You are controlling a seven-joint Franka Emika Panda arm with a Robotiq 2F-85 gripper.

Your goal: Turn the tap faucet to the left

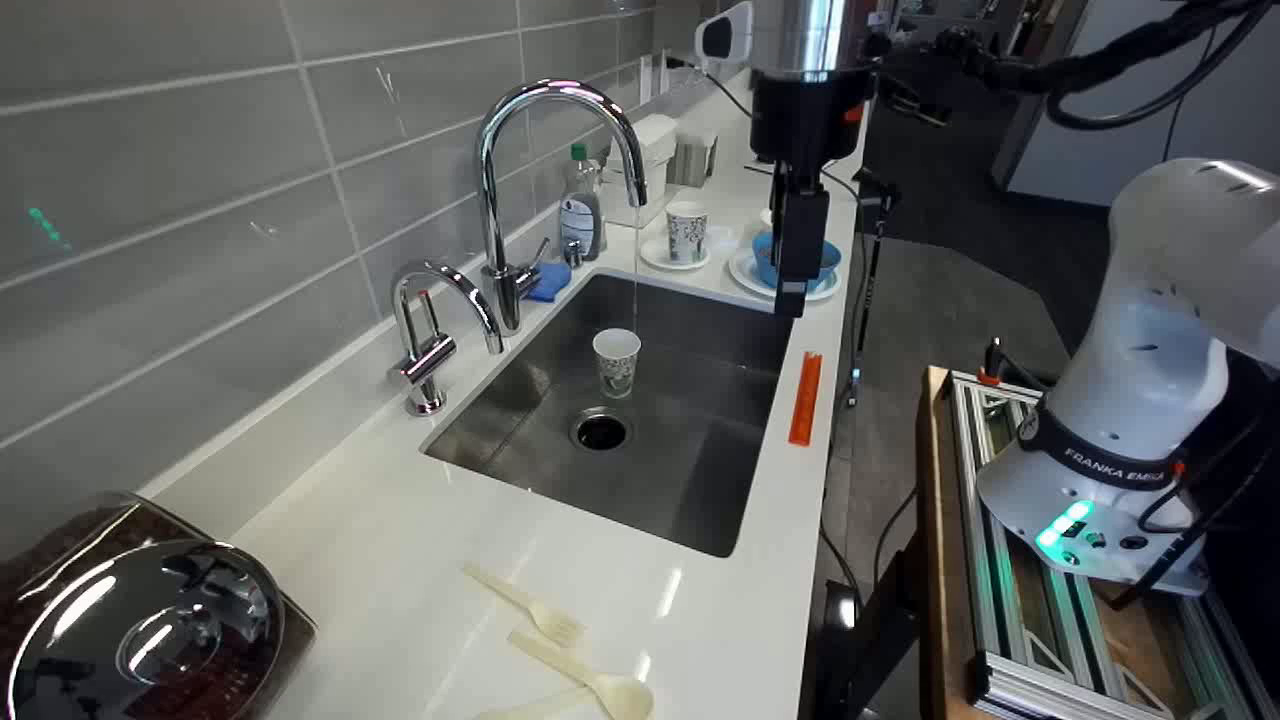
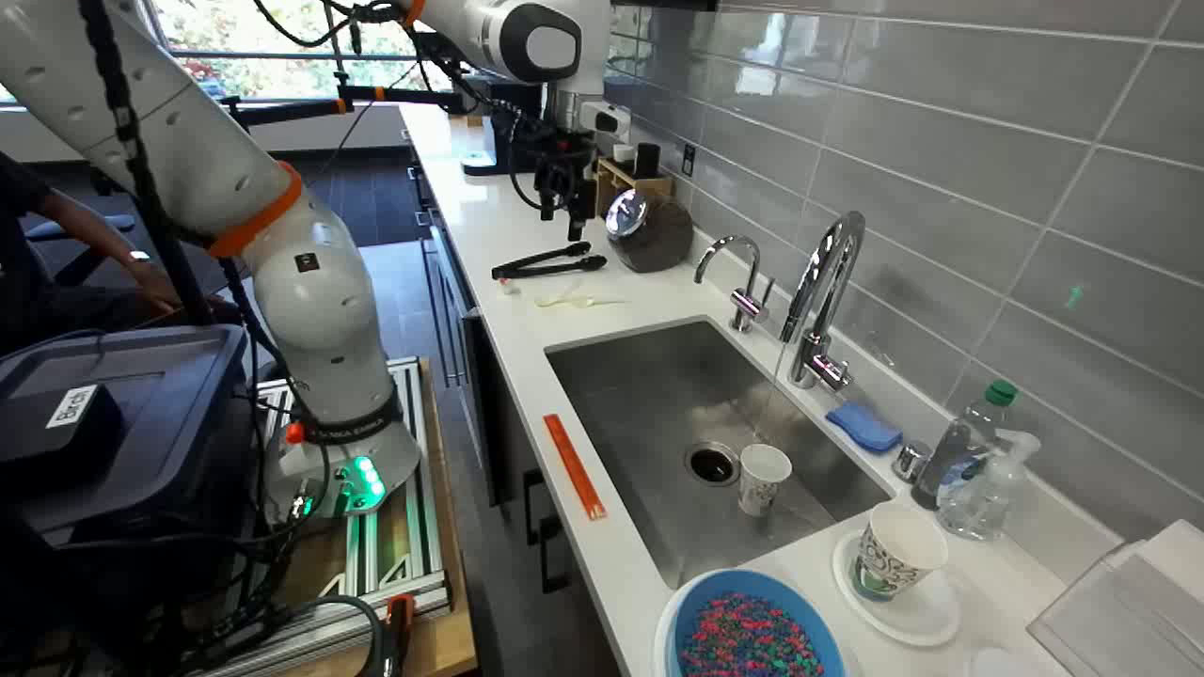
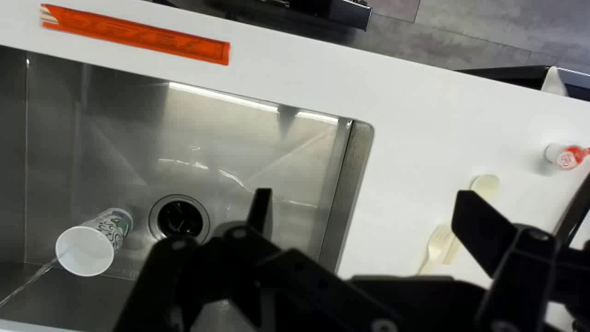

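Note:
The tap faucet (image 1: 488, 205) is tall, chrome and arched, standing behind the sink (image 1: 690, 480); it also shows in an exterior view (image 2: 833, 287). Its spout is over the sink, and a thin water stream falls from it into a patterned paper cup (image 1: 617, 368). The faucet is out of the wrist view, which shows the cup (image 3: 90, 251) catching the stream. My gripper (image 3: 362, 196) is open and empty, with its fingers wide apart. In both exterior views it hangs above the counter side (image 1: 790, 295) (image 2: 562, 224), well apart from the faucet, touching nothing visible.
A short chrome tap (image 1: 425, 365) stands beside the faucet. A jar (image 2: 654, 235), black tongs (image 2: 546, 263) and pale cutlery (image 1: 540, 615) lie on the counter. An orange chopstick packet (image 1: 805, 400), blue bowl (image 2: 752, 630), blue sponge (image 2: 863, 426) and soap bottle (image 1: 580, 215) surround the sink.

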